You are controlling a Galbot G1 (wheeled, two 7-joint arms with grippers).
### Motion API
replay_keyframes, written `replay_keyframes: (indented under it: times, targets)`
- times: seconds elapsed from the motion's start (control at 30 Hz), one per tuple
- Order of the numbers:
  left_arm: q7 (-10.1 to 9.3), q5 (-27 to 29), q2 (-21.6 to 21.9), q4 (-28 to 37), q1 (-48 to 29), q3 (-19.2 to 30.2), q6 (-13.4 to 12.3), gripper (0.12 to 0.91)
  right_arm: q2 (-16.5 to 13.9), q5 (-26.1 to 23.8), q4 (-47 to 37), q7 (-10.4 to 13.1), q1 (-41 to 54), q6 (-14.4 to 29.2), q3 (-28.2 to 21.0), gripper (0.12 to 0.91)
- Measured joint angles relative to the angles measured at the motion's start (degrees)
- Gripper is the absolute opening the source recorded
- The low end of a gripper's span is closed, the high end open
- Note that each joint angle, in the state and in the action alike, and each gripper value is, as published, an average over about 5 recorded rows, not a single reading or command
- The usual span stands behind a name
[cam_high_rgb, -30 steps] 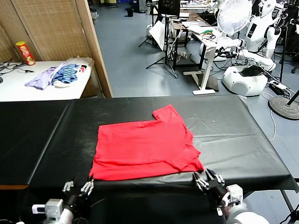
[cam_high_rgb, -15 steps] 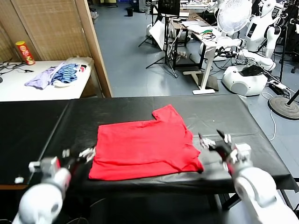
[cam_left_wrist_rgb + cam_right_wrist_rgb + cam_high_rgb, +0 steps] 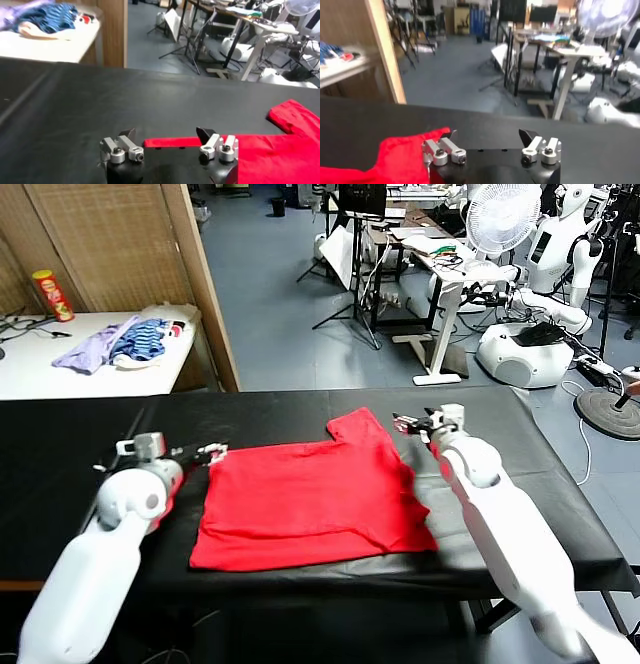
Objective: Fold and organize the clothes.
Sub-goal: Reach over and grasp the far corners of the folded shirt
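**Both arms up at the shirt's far edge**

Since a second ago I've swung both tools from the counter's near edge to the far side. Left tool [image 3: 212, 451] and right tool [image 3: 412, 423] gape, released, flanking the red T-shirt [image 3: 310, 504] mid-counter [image 3: 80, 454], partly folded; more folds remain.

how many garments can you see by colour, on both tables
red: 1, the T-shirt lying flat on the black table
lavender: 1, the lavender garment on the white table
blue-striped: 1, the blue-striped garment beside it
cream: 1, the cream garment under the blue-striped one
total: 4
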Motion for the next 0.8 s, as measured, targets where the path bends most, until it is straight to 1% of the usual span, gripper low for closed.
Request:
replay_keyframes:
  times: [0.13, 0.23, 0.3, 0.33, 0.43, 0.47, 0.53, 0.67, 0.7, 0.77, 0.8]
  targets:
    - [0.41, 0.7, -0.9, 3.8, -1.9, 1.0, 0.0, 0.798, 2.6, -1.5, -5.0, -0.1, 1.8, 0.3, -0.7, 0.798]
    - [1.16, 1.2, -1.1, 5.7, -2.1, 1.3, 0.0, 0.791, 4.1, -2.0, -7.7, 0.0, 2.5, 0.4, -0.7, 0.798]
    - [1.60, 1.7, -1.3, 6.5, -2.0, 1.4, 0.0, 0.751, 4.9, -2.0, -8.8, 0.1, 2.7, 0.4, -0.6, 0.781]
    - [1.74, 1.8, -1.4, 6.9, -2.0, 1.4, 0.0, 0.719, 5.2, -2.0, -9.2, 0.2, 2.8, 0.4, -0.5, 0.769]
    - [2.17, 2.1, -1.7, 7.5, -1.7, 1.3, -0.1, 0.593, 5.7, -2.0, -9.8, 0.2, 2.8, 0.2, -0.4, 0.703]
    - [2.42, 2.3, -1.7, 7.7, -1.6, 1.3, -0.1, 0.553, 5.9, -2.0, -9.9, 0.2, 2.8, 0.2, -0.3, 0.673]
    - [3.00, 2.8, -1.7, 7.9, -1.3, 1.2, -0.2, 0.461, 6.1, -2.0, -10.1, 0.2, 2.7, 0.1, -0.2, 0.584]
    - [4.05, 3.7, -1.9, 7.9, -0.4, 0.8, -0.3, 0.226, 6.3, -2.3, -10.0, 0.0, 2.2, 0.4, 0.2, 0.372]
    - [4.35, 3.9, -1.9, 7.8, -0.2, 0.7, -0.3, 0.186, 6.3, -2.4, -9.9, 0.0, 2.1, 0.7, 0.3, 0.306]
    - [5.16, 4.1, -1.9, 7.3, 0.4, 0.3, -0.2, 0.138, 6.4, -2.6, -9.6, -0.1, 1.7, 1.6, 0.7, 0.214]
    - [5.51, 4.3, -1.9, 7.0, 0.6, 0.2, -0.2, 0.128, 6.3, -2.6, -9.5, -0.2, 1.5, 2.2, 0.9, 0.171]
